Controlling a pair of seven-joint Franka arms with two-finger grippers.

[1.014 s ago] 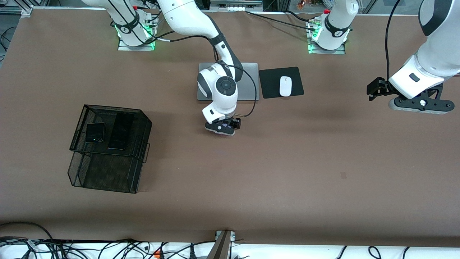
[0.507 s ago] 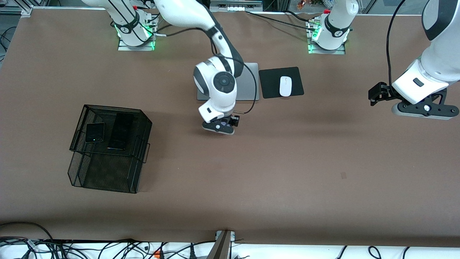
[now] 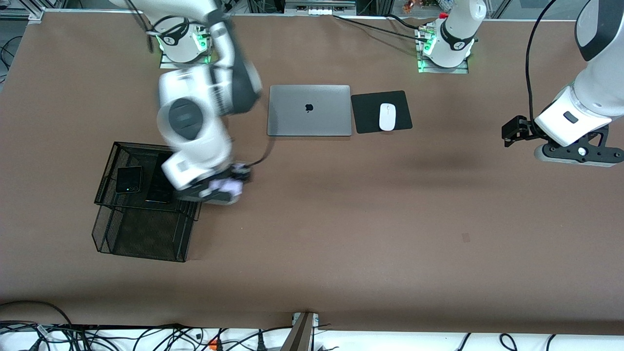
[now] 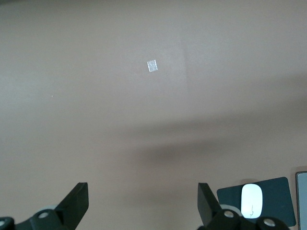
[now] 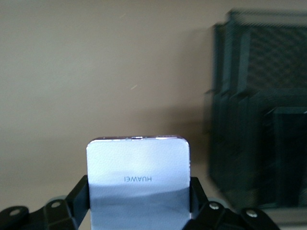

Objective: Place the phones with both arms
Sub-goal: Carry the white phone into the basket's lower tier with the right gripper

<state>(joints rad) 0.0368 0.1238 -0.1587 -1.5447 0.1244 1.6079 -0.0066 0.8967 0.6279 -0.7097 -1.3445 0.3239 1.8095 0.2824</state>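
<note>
the right gripper [image 5: 139, 211] clamps the white-lavender phone [image 5: 138, 184] just beside the mesh tray [image 3: 105, 192]; the left gripper [image 4: 142, 206] waits with jaws wide over bare table [image 3: 390, 219]

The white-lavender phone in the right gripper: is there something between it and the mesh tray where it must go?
Nothing visible blocks it. The right gripper holds the white-lavender phone beside the mesh tray. Inside lie the folded black phone and the long black phone, so free room there is limited.
</note>
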